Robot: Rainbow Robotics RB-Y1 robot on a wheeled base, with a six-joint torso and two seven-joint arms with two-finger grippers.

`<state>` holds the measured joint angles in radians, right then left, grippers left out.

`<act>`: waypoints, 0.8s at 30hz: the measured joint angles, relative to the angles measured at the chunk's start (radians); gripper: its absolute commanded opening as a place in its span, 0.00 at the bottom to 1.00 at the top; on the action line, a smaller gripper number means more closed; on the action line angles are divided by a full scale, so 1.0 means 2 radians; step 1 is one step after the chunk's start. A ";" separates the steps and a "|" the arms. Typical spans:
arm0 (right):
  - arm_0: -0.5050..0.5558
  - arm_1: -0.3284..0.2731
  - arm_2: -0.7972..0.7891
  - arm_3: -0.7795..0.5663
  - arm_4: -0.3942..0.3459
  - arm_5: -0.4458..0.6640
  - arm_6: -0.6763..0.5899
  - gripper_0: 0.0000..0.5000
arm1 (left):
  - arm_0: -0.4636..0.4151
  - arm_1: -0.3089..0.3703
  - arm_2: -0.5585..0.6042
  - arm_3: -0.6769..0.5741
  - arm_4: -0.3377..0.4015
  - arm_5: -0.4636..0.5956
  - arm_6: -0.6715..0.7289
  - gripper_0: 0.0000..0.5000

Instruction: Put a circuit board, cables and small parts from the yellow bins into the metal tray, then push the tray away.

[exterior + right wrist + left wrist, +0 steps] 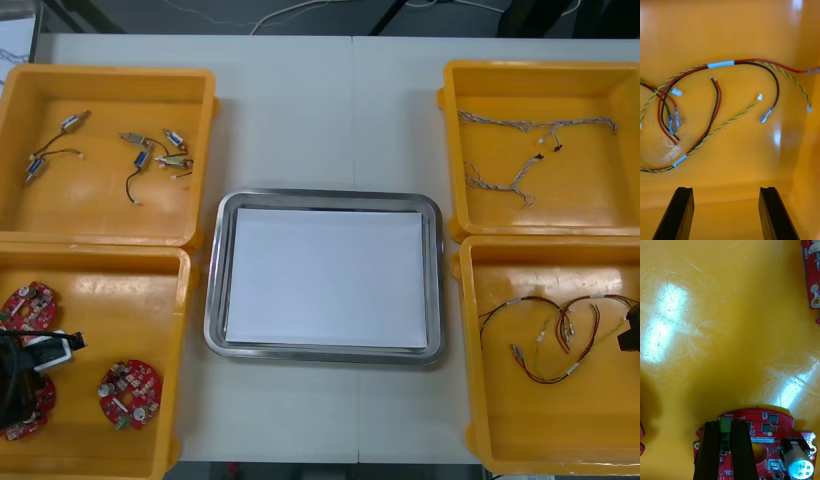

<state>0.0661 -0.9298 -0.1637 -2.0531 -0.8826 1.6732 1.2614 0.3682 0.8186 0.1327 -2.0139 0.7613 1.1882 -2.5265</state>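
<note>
In the near-left yellow bin my left gripper is shut on a round red circuit board, its black fingers pinching the board's green connector. Two more red boards lie in the same bin, and one board's edge lies beyond the fingers. My right gripper hangs open over the near-right bin. The red and yellow cables lie on the bin floor just ahead of its fingers, untouched.
The metal tray, white inside, sits in the middle between the bins. The far-left bin holds several small metal parts. In the far-right bin are twisted blue and white cables.
</note>
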 measured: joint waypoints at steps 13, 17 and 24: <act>0.011 0.011 -0.008 -0.008 -0.009 -0.034 0.092 1.00 | -0.014 -0.001 0.019 -0.021 0.014 0.046 0.000 0.00; 0.012 0.053 -0.020 -0.009 0.006 -0.022 0.023 1.00 | -0.031 -0.001 0.047 -0.026 0.043 0.083 0.000 0.00; 0.008 0.119 -0.028 -0.012 0.044 0.023 -0.064 1.00 | -0.076 -0.001 0.094 -0.027 0.088 0.158 0.000 0.00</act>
<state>0.0822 -0.6915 -0.2191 -2.0765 -0.7944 1.7187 1.1337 0.2170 0.8170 0.3210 -2.0688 0.9364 1.5042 -2.5264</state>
